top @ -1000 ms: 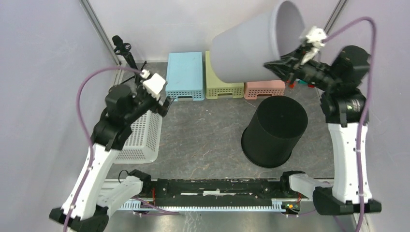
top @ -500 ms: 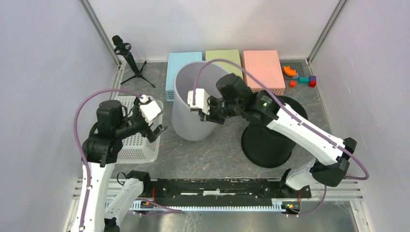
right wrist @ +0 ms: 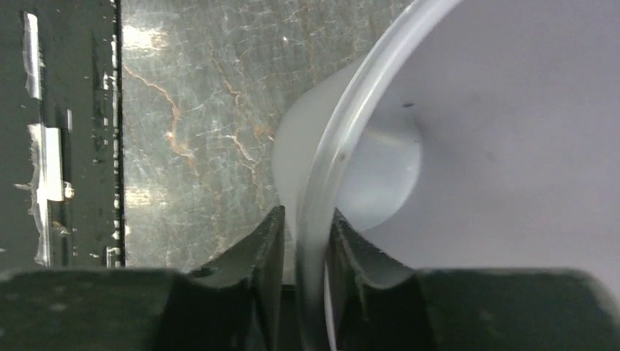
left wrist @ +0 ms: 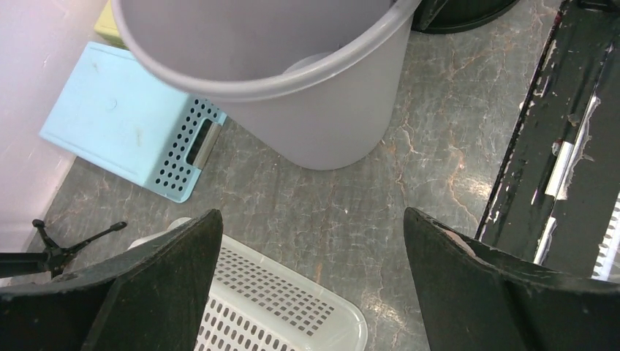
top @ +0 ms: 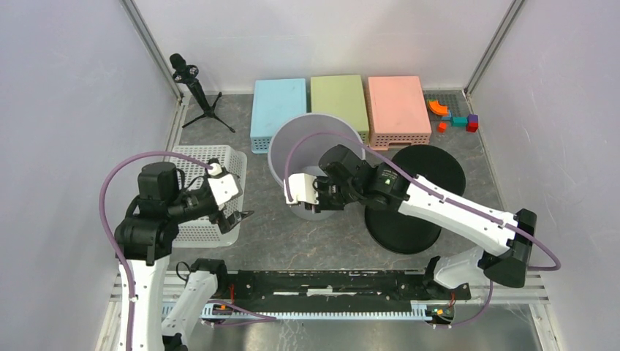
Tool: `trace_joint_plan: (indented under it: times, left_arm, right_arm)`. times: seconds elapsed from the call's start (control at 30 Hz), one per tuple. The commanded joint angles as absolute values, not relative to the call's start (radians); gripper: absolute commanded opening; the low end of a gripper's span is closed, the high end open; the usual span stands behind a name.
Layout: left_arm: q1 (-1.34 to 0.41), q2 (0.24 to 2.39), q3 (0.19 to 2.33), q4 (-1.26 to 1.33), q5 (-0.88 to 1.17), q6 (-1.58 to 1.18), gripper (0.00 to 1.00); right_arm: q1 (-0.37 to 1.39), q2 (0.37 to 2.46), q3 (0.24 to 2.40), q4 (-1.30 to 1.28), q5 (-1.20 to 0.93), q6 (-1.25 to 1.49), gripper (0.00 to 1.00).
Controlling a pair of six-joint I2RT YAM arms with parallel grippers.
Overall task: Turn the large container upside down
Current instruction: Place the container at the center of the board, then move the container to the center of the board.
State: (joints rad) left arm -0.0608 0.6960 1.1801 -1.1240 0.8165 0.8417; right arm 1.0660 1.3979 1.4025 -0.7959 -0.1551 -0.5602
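the right gripper (right wrist: pixel 305 219) has its fingers (right wrist: pixel 267 241) pinched on the near rim of the grey bucket (top: pixel 329 131), one inside and one outside. the bucket stands mouth up at the middle of the worktop, so the flip looks already done. the left gripper (top: pixel 235 207) hangs spread and holds nothing at the left edge, over one white basket (top: pixel 205 150). there are two buckets: the black bucket (top: pixel 431 161) sits inverted toward the right edge. three flat crates (top: pixel 278 110) line the far edge.
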Motion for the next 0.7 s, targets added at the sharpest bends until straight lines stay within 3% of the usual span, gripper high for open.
trace_joint_plan:
  times: [0.0,0.17,0.23,0.67]
  left_arm:
    - [-0.050,0.665,1.152,-1.112,0.850,0.869,1.00]
    - [-0.043,0.640,1.106,-1.037,0.833,0.806,1.00]
    - [-0.041,0.636,1.093,-1.018,0.833,0.793,1.00]
    - [-0.013,0.635,1.072,-0.977,0.867,0.758,1.00]
  right_arm:
    - [1.072,1.345,1.424,-0.737,-0.138,-0.603,0.40]
    - [1.072,1.279,1.448,-0.757,-0.088,-0.653,0.71]
    - [1.072,1.238,1.432,-0.761,-0.057,-0.681,0.77]
    - [0.977,0.786,1.054,-0.722,0.168,-0.816,0.90]
